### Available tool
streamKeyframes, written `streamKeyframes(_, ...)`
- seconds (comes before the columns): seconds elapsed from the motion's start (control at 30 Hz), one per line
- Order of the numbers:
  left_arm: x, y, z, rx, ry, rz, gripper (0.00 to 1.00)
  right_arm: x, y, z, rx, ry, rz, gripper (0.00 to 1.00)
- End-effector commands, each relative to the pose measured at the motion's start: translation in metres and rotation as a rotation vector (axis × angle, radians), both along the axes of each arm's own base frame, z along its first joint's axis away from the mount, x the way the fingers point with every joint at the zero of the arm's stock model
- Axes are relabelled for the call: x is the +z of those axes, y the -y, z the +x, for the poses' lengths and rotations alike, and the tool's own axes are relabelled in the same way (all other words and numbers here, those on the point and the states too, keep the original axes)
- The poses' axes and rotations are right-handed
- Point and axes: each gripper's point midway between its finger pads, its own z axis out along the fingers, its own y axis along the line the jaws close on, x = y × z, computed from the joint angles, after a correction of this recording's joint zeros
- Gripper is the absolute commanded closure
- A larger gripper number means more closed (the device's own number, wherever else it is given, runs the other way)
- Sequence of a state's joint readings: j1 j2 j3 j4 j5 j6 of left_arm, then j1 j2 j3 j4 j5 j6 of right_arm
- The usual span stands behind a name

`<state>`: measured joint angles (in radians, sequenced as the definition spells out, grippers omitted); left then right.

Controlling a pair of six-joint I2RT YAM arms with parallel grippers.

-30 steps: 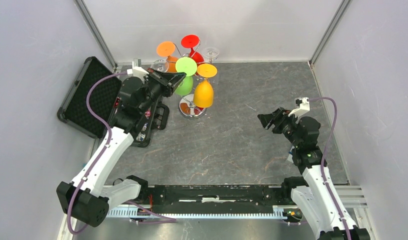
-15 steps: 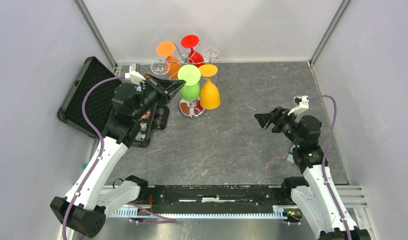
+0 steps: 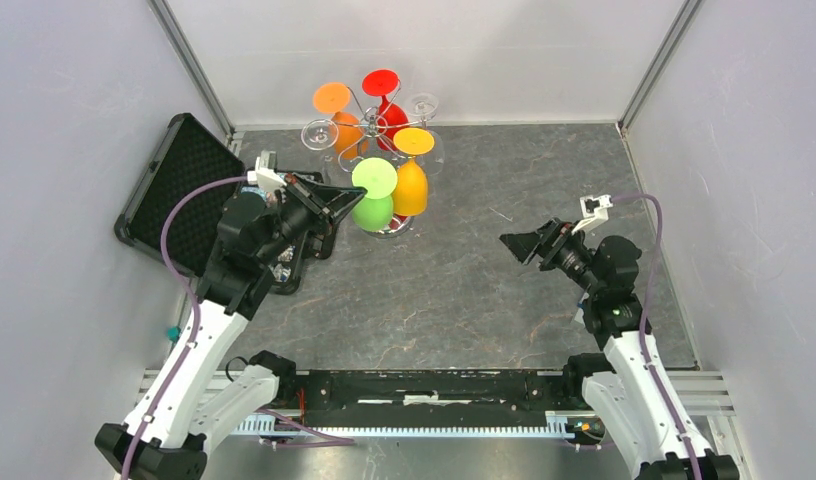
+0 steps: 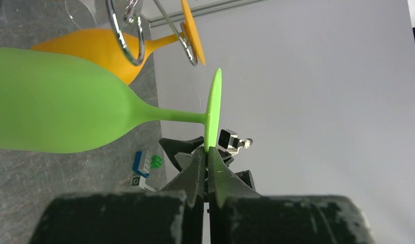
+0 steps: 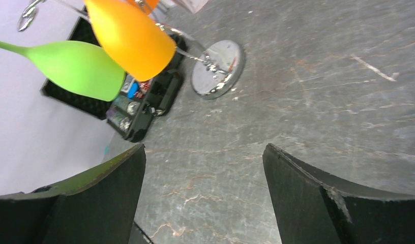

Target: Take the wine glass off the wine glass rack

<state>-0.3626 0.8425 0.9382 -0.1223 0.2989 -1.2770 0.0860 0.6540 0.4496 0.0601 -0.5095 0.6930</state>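
Note:
The green wine glass hangs upside down, held by the rim of its foot in my left gripper, which is shut on it. Its bowl and stem show no wire around them. It sits just in front of the chrome wine glass rack, above the rack's mirrored base. In the left wrist view a chrome loop carries a yellow-orange glass. My right gripper stands open and empty over the table, right of the rack, jaws wide apart.
The rack still carries an orange glass, a red one, the yellow-orange one and two clear ones. An open black case and a black tray lie left. Toy bricks lie on the table.
My left gripper has drawn the green glass forward, away from the rack's arms. The right gripper has opened wider and edged left.

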Motion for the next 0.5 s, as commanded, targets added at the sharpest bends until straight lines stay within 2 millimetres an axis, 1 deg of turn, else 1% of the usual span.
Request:
streamKeyframes(0.0,0.002,0.005,-0.022,-0.072,-0.018,-0.061,0.98,0.011,-0.024,-0.015,0.140,0.048,0.103,0.10)
streamKeyframes(0.17,0.003,0.008,-0.047,-0.155,-0.019,-0.079,0.98,0.018,-0.052,-0.036,0.248,0.090,0.229,0.05)
streamKeyframes(0.27,0.004,0.013,-0.063,-0.228,-0.011,-0.075,0.98,0.029,-0.069,-0.050,0.314,0.126,0.301,0.02)
streamKeyframes(0.33,0.007,0.017,-0.074,-0.288,-0.010,-0.083,0.98,0.041,-0.076,-0.058,0.338,0.168,0.359,0.02)
streamKeyframes(0.4,0.016,0.020,-0.084,-0.337,-0.005,-0.121,0.98,0.056,-0.081,-0.066,0.352,0.218,0.428,0.02)
streamKeyframes(0.47,0.024,0.021,-0.089,-0.350,-0.006,-0.178,0.98,0.075,-0.088,-0.077,0.386,0.274,0.493,0.02)
